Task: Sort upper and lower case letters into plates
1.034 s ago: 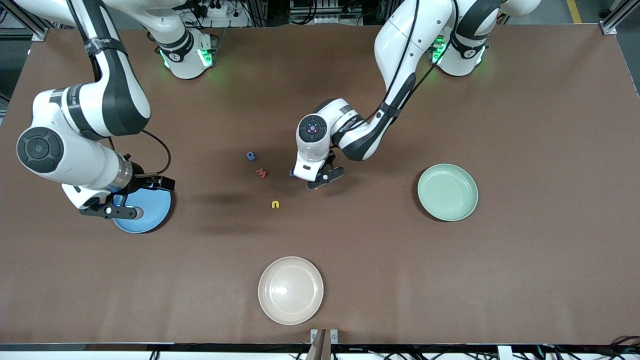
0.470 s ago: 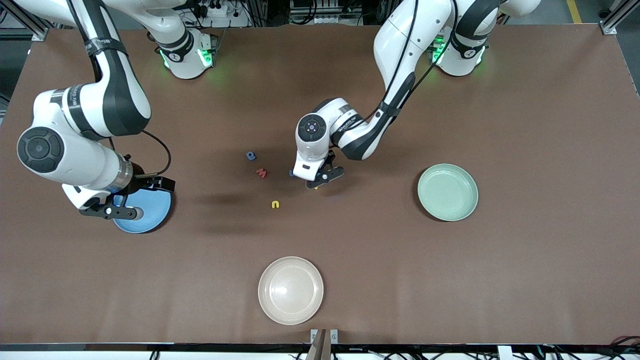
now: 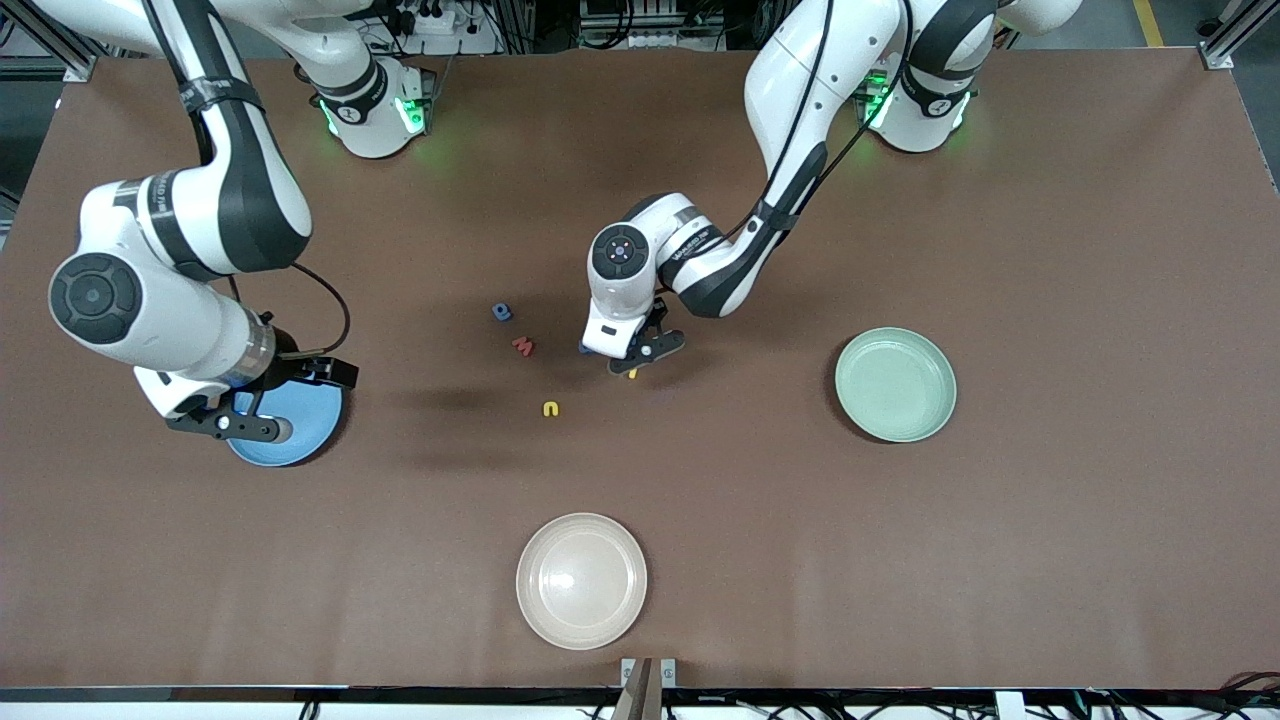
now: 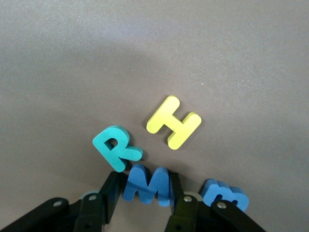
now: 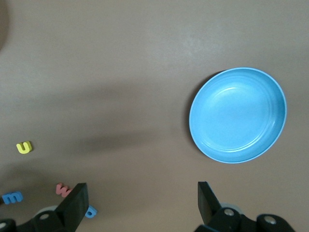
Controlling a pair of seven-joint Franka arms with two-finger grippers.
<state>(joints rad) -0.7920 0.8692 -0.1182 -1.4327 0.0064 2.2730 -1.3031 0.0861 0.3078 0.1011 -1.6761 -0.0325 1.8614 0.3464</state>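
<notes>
right gripper (image 5: pixel 140 208): fingers spread wide over brown table (image 5: pixel 120 58) | blue plate (image 5: pixel 237 115): empty, off past one finger | yellow u (image 5: pixel 23 147), red w (image 5: pixel 63 189), blue m (image 5: pixel 11 197): past the other finger

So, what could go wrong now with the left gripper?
The left gripper is closing on the blue M, with the teal R and blue m crowding its fingers; lifting may drag them. The grip may be shallow, so the M could slip before reaching the green plate.

A cream-beige plate (image 3: pixel 581 581) sits on the brown table (image 3: pixel 1050 560) (nearest the front camera).
</notes>
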